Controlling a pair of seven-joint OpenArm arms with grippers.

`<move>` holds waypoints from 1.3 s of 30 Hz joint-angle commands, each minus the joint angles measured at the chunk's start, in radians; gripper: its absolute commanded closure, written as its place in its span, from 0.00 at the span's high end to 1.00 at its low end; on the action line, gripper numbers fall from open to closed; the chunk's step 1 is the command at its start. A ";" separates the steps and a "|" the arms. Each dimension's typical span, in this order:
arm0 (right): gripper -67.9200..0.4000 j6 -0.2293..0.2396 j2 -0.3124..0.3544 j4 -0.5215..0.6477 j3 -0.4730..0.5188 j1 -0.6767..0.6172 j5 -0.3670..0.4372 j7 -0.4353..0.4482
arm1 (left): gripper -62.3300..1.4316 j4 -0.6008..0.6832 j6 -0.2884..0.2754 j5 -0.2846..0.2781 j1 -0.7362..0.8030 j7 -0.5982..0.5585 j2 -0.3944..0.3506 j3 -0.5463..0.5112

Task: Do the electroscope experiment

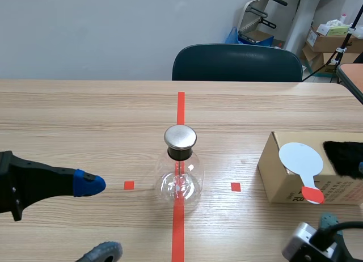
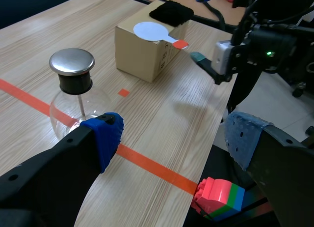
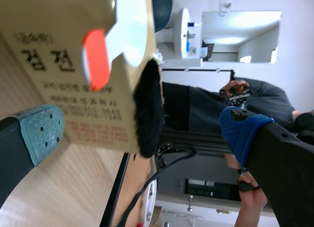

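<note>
Both hands hung low over the surface's near edge, the left hand and right hand with fingers apart, empty. At mid-surface stood the flask, well apart from both. The right hand would likely do best pinching the paddle by its red handle, overhanging the box beside the fur. Box print read "검전"; the smaller lines were illegible.

There is one glass electroscope flask, topped by one metal cap. There is one cardboard box, one white paddle with a red handle, and one black fur cloth. One dark chair is in view. There are two grippers, the left gripper and the right gripper, and one stack of coloured toy bricks.
</note>
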 commanded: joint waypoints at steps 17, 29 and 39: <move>1.00 0.019 0.006 -0.137 -0.071 0.153 -0.064 -0.041 | 0.73 0.018 -0.061 -0.002 0.000 -0.019 -0.004 0.000; 1.00 0.019 -0.001 -0.138 -0.071 0.160 -0.094 0.025 | 0.73 0.021 -0.073 0.005 0.000 -0.019 -0.004 0.000; 1.00 0.018 -0.001 -0.138 -0.061 0.160 -0.093 0.009 | 0.73 0.021 -0.072 0.005 0.000 -0.019 -0.004 0.000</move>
